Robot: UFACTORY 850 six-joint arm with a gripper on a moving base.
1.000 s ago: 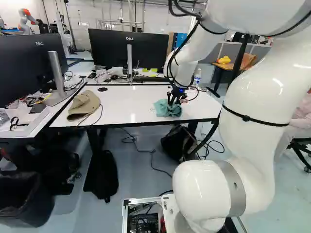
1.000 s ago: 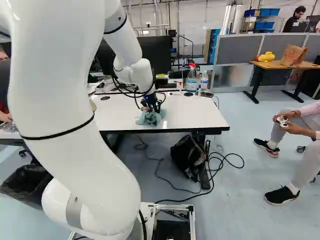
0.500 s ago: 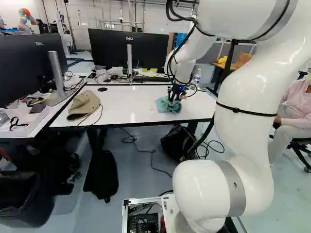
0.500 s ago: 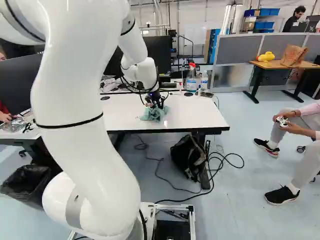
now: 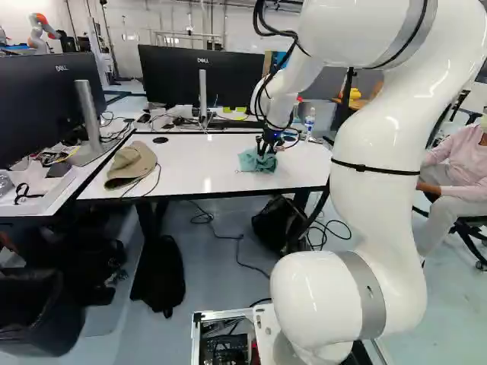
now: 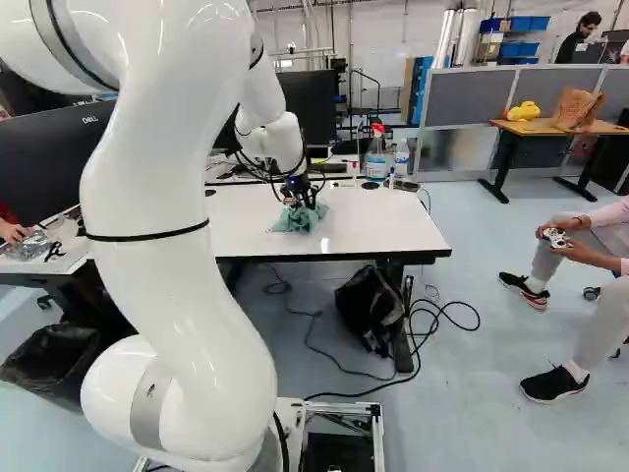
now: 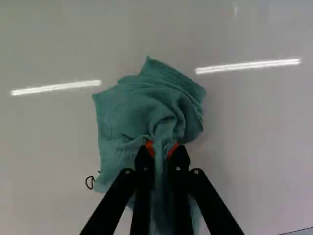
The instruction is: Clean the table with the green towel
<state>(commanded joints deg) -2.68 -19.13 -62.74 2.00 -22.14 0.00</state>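
On white table point(image 5: 202, 156), claw point(image 5: 266, 150) pinches green towel point(image 7: 146, 110); dark mark point(image 7: 86, 182) at its edge, perhaps partly covered

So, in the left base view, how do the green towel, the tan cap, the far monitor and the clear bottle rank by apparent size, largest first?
1. Far monitor
2. Tan cap
3. Green towel, partly covered by the gripper
4. Clear bottle

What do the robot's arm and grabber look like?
The arm is shiny white and rounded, like fat tubes, with grey bands, thin black straps and loopy black cables. Its gripper is black, with two slim fingers and orange pads.
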